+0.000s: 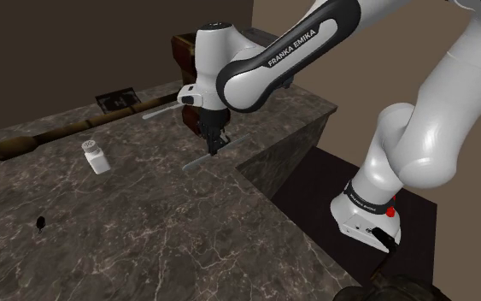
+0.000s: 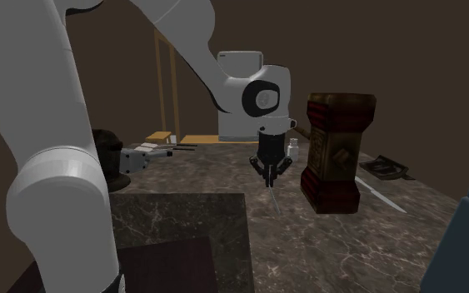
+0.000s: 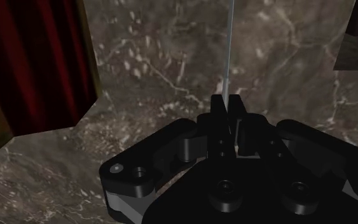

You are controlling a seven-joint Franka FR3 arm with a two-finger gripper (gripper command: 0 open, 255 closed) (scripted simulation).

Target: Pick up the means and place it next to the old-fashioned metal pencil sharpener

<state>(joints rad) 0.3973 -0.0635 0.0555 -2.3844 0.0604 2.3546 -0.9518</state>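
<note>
While the shoulder view shows a thin grey rod (image 1: 194, 162) at the tips of the claw (image 1: 215, 149), the second exterior view has it hanging below. Wrist view: fingers (image 3: 218, 111) pinched around its middle; likely light, stiff, slippery; a mid-shaft hold swings less

White shaker (image 1: 96, 156) upright on marble counter (image 1: 144, 231); possibly club (image 1: 59, 132) beyond.
</note>
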